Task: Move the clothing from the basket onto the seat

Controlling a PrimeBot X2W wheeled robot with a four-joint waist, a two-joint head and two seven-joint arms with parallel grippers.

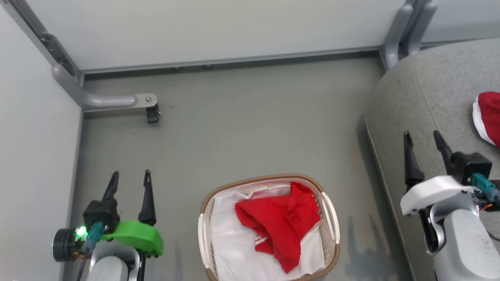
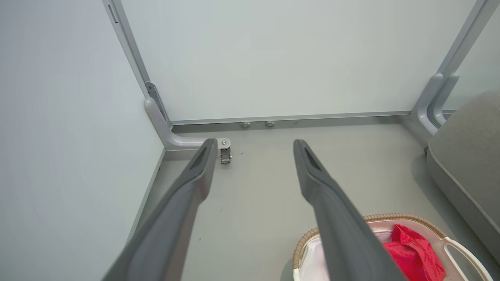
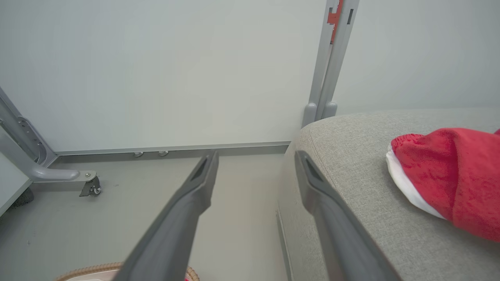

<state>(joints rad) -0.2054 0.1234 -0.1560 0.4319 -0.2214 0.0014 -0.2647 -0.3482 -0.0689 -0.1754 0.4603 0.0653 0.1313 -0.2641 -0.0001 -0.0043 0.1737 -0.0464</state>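
left gripper (image 1: 131, 175) and right gripper (image 1: 421, 134) both spread, empty; red clothing (image 1: 279, 224) sits crumpled in basket (image 1: 250, 180), looks light and limp, so pinch a raised middle fold, then over to seat (image 1: 429, 89).

Staged lab booth: castered partition panels (image 1: 203, 31) around a grey seat (image 1: 429, 89)

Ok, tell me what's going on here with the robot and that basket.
A two-armed robot is moving red clothing from a basket on the floor to the grey seat. One red garment with a white edge already lies on the seat; a second red garment is in the basket on its white liner. Neither is being handled right now: the left gripper hangs open over the floor beside the basket, and the right gripper is open and empty at the seat's edge.
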